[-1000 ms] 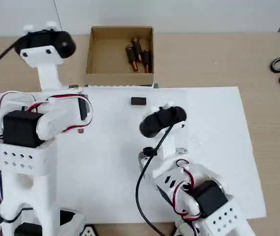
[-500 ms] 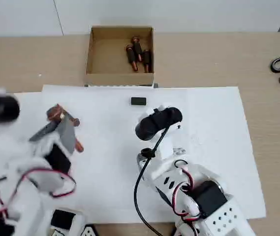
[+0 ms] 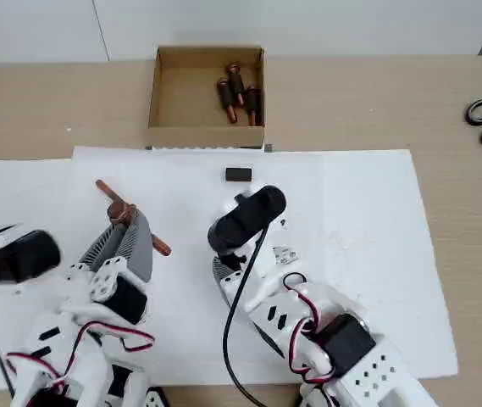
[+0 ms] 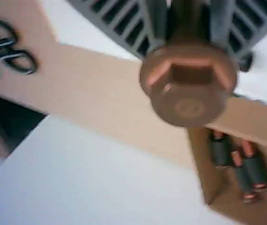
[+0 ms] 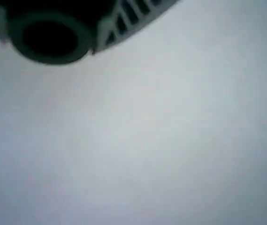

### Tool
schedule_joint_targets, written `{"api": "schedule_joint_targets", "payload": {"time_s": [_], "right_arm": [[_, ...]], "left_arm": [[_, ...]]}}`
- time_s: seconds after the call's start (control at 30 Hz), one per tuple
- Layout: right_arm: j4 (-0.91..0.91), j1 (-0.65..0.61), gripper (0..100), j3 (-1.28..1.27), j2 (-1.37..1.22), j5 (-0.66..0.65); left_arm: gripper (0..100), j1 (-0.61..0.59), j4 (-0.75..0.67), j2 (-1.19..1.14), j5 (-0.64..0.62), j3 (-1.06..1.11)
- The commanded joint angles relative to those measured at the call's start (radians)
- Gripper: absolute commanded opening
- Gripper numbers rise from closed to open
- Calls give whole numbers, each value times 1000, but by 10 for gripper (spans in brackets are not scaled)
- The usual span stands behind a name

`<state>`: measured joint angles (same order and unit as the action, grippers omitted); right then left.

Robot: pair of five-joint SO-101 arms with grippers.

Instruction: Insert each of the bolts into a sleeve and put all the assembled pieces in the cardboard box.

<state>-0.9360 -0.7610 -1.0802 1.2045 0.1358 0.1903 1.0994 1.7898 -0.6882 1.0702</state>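
You are holding the bolt crosswise in the left gripper, which is clenching its shank near the jaw tips. It is hanging over the white sheet, well apart from the cardboard box. In the left wrist view the hex head is facing the camera between the ribbed jaws.

The right gripper appears to be grasping a dark sleeve, its bore showing end-on just above the sheet.

The main risk is the bolt pivoting. With so little jaw on the shank, any push against the sleeve's rim is likely to swing it off line or squeeze it out, and it would be rolling across the sheet. The bolt and the bore are not lining up yet, so closing the gap now risks jamming the tip against the sleeve's edge and pushing the sleeve back through the right jaws.

The two arms are sitting near each other, and the right wrist camera is hiding its own fingertips from above, so you are judging alignment half blind and a jaw-to-jaw bump is possible.

A loose sleeve is lying near the box's front wall, and a wide swing could be knocking it away. Three finished pieces are lying in the box.
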Motion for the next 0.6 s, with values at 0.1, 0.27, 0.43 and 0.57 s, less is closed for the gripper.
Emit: {"api": "schedule_joint_targets", "payload": {"time_s": [0.1, 0.27, 0.43, 0.57], "right_arm": [[183, -4, 2, -75, 15, -43], [285, -65, 2, -133, 15, -43], [410, -110, 2, -180, 16, -54], [535, -107, 2, -230, 38, -158]], "left_arm": [[5, 78, -80, -5, -28, 38], [5, 83, -135, -9, -28, 47], [5, 77, -221, -5, -28, 105], [5, 46, -288, -5, -26, 137]]}}
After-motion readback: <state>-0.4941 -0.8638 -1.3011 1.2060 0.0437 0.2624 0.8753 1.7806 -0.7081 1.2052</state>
